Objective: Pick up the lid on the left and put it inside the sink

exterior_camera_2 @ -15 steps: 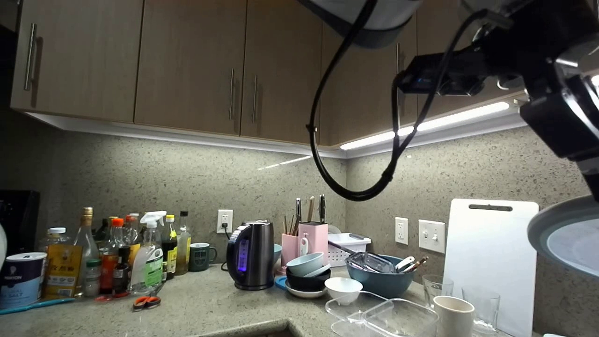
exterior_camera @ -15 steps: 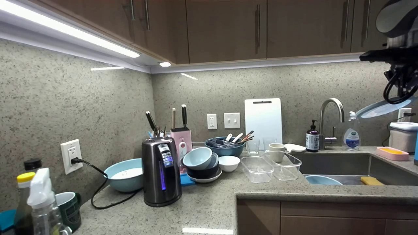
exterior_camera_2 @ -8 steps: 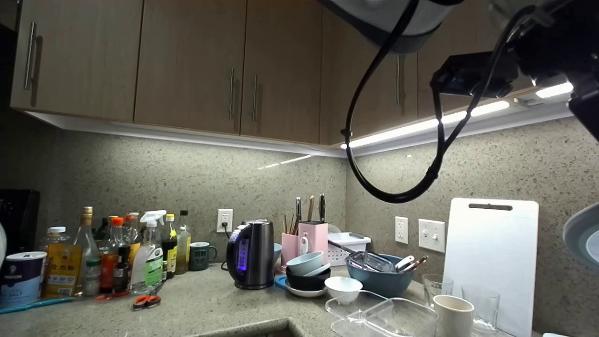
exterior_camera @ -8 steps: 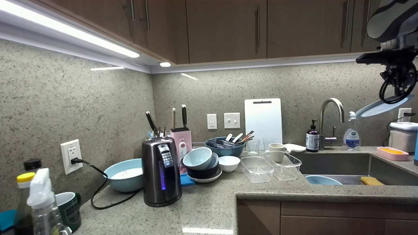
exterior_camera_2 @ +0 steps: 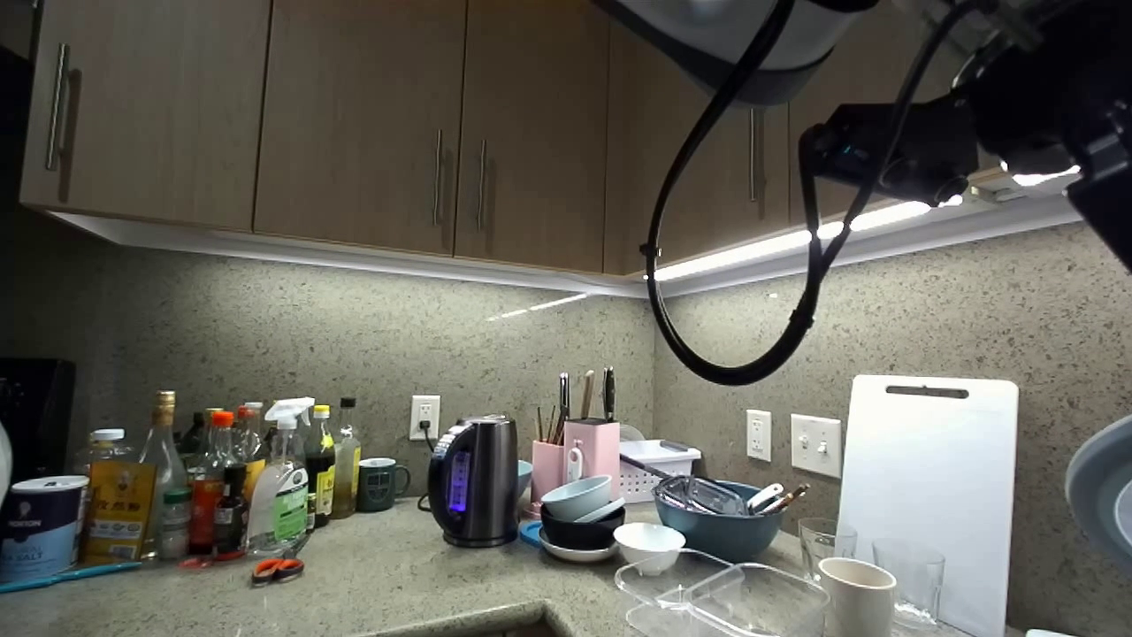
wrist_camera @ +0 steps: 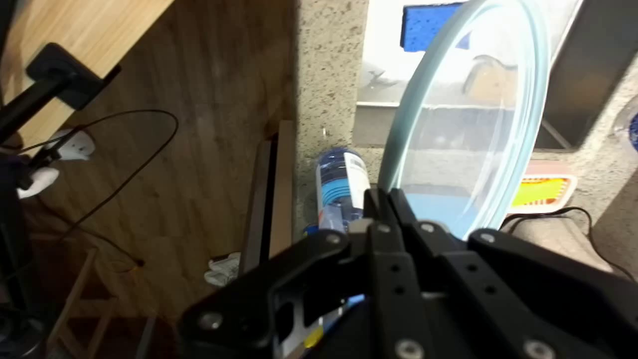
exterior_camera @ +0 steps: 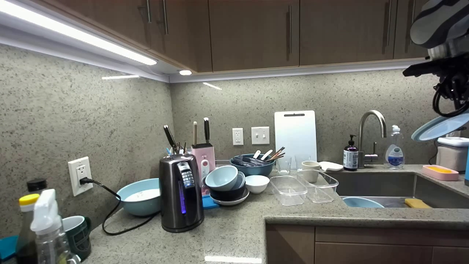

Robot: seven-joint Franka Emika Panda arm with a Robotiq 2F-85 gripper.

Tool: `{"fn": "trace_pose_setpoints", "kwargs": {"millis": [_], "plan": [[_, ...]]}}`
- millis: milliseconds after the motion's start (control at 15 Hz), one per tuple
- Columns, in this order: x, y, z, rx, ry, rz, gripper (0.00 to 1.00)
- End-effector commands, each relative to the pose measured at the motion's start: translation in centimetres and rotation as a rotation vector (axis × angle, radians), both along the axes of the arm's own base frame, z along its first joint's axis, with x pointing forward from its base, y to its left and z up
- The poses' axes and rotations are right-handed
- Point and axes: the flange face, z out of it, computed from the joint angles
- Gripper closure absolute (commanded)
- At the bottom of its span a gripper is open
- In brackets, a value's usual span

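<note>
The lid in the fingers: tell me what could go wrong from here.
The lid hangs tilted, pinched at its rim, so it may twist or slip from the fingers. In the wrist view it overlaps both sink and counter, so releasing here could miss the sink. The yellow sponge in there might prop it askew.

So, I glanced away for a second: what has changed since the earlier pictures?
In both exterior views, the round pale-blue-rimmed lid has shifted down and toward the right of the picture since a second ago. The jaws still hold it. The yellow rectangular sponge in the grey metal sink and the white rectangular cutting board stayed put.
</note>
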Motion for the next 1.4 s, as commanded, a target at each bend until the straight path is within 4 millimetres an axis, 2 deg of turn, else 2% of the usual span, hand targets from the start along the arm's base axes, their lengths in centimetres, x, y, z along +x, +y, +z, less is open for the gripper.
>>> {"fn": "trace_pose_setpoints", "kwargs": {"millis": [0, 200, 267, 333, 533, 600, 667, 733, 1200, 1267, 1333], "plan": [[-0.6, -0.1, 0.4, 0.01, 0.127, 0.041, 0.99], [-1.1, -0.3, 0.6, -0.016, 0.226, 0.085, 0.99], [3.5, 4.9, -1.7, -0.074, 0.247, 0.059, 0.99], [-0.4, 0.6, -0.1, -0.025, 0.183, 0.056, 0.97], [4.1, 4.6, -1.7, -0.056, 0.23, 0.076, 0.99], [4.2, 5.1, -1.5, -0.058, 0.235, 0.045, 0.99], [4.0, 4.8, -1.6, -0.058, 0.233, 0.017, 0.99], [6.2, 3.7, -2.9, -0.054, 0.24, -0.004, 0.99], [7.7, 2.0, -4.4, -0.04, 0.35, 0.042, 0.99], [11.4, 0.0, -8.3, -0.037, 0.375, 0.044, 0.99], [11.6, -0.2, -8.3, -0.05, 0.382, 0.025, 0.99]]}}
